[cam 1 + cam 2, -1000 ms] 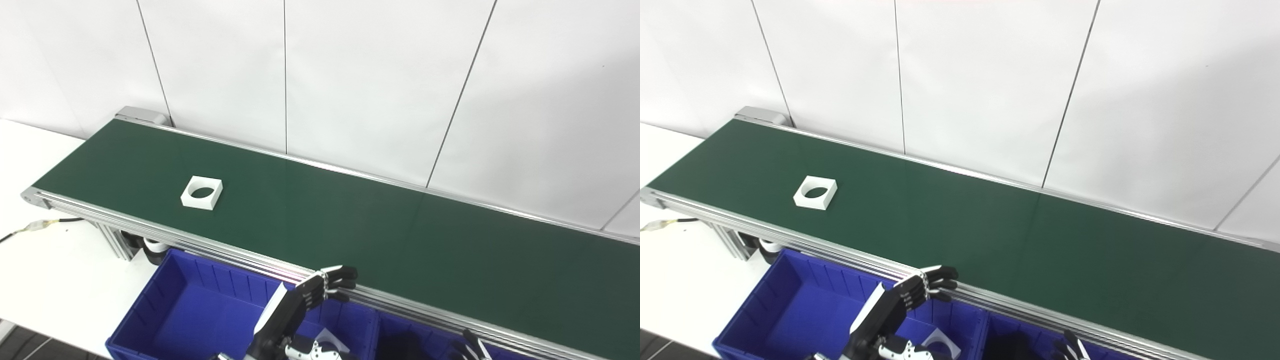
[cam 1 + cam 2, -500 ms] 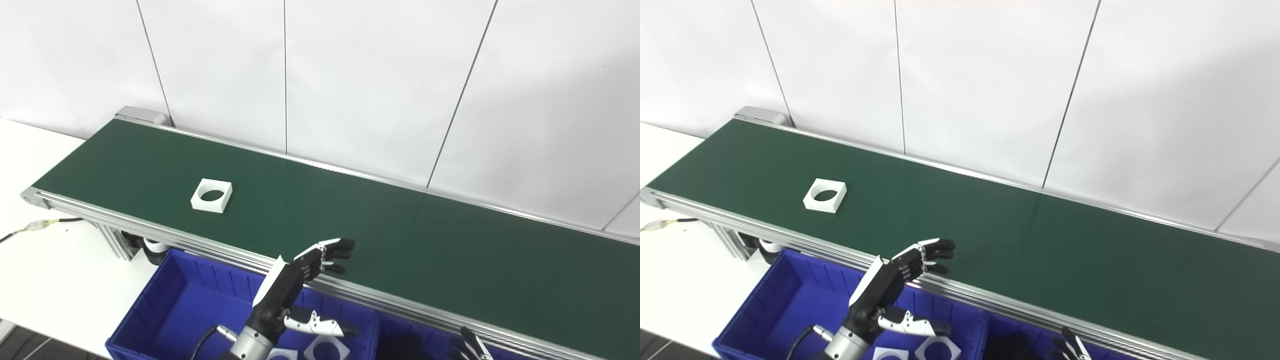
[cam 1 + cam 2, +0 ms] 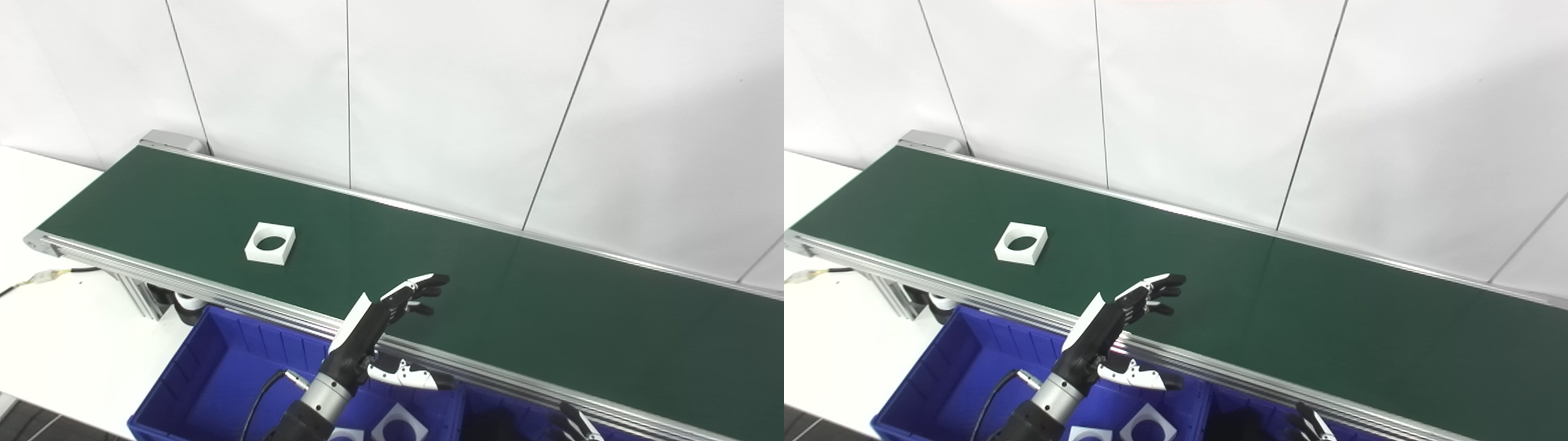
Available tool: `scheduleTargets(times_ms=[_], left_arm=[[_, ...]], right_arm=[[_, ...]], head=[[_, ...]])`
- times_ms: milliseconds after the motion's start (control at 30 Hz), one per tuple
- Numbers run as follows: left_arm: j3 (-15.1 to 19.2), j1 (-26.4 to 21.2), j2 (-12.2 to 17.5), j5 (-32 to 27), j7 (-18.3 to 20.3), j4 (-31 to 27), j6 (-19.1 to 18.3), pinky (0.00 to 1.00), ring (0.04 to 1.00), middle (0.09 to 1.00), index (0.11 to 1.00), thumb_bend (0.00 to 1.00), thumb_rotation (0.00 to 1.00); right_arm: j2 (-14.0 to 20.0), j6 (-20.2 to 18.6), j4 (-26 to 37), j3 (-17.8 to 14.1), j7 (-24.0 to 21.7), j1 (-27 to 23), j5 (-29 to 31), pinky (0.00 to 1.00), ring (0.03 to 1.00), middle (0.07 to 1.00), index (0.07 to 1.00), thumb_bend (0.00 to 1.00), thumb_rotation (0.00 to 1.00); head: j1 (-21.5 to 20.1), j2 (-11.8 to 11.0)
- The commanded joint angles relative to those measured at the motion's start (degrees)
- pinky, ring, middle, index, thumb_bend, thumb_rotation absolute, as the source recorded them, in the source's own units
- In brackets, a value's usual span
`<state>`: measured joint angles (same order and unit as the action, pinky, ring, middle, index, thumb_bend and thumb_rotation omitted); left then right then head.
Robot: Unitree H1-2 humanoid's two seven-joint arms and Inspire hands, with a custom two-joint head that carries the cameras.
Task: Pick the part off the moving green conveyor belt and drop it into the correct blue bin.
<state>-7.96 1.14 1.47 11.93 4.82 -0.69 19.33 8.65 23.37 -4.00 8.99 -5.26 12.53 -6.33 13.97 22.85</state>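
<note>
Green conveyor belt (image 3: 520, 318) running along a white panelled wall (image 3: 465, 104), white square part (image 3: 270, 243) with round hole lying flat near its left end, no long axis, left hand (image 3: 383, 318) empty with fingers spread above the near rail beside a blue bin (image 3: 220, 380), right hand (image 3: 572, 422) barely visible, state unclear.

A white square part (image 3: 1021, 243) with a round hole lay flat on the green conveyor belt (image 3: 1274, 306). The left hand (image 3: 1118, 327) hovered over the belt's near rail with fingers spread and empty, above a blue bin (image 3: 949, 380) holding similar white parts (image 3: 1148, 425). Only the fingertips of the right hand (image 3: 1309, 425) showed at the bottom edge.
</note>
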Motion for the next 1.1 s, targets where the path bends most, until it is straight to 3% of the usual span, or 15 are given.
scheduleTargets(times_ms=[0, 200, 400, 867, 1067], left_arm=[[0.29, -2.05, -0.05, 1.54, -1.50, -1.86, 0.59, 0.80, 0.858, 0.884, 0.857, 0.85, 0.28], [1.52, -3.71, 0.04, 6.96, -3.65, -3.80, -2.82, 0.82, 0.867, 0.888, 0.868, 0.83, 0.33], [2.73, -6.04, 1.17, 7.40, -3.12, -4.72, -5.62, 0.86, 0.876, 0.903, 0.887, 0.81, 0.31], [4.19, -11.37, 5.55, 9.80, -4.89, -0.44, -6.14, 0.82, 0.872, 0.906, 0.878, 0.79, 0.28], [4.60, -14.66, 9.25, 11.53, -4.11, 1.57, -7.44, 0.83, 0.876, 0.904, 0.880, 0.79, 0.30]], right_arm=[[0.30, 3.51, 0.65, 0.20, 0.80, -0.59, 0.56, 0.73, 0.790, 0.839, 0.899, 0.82, 0.10], [0.52, 3.50, 0.76, 0.69, 1.15, -0.72, -0.52, 0.72, 0.792, 0.840, 0.908, 0.82, 0.10], [0.79, 3.49, 0.63, 1.15, 1.50, -0.89, -0.21, 0.72, 0.786, 0.833, 0.905, 0.83, 0.10], [1.06, 3.53, 0.18, 2.01, 1.69, -1.46, 0.97, 0.73, 0.795, 0.831, 0.903, 0.84, 0.12], [1.33, 3.54, -0.27, 2.27, 2.10, -1.56, 1.01, 0.73, 0.792, 0.827, 0.905, 0.82, 0.12]], head=[[-0.04, -0.01], [-0.23, -0.16], [-0.57, -0.18], [-0.80, -0.58], [-0.73, -0.69]])
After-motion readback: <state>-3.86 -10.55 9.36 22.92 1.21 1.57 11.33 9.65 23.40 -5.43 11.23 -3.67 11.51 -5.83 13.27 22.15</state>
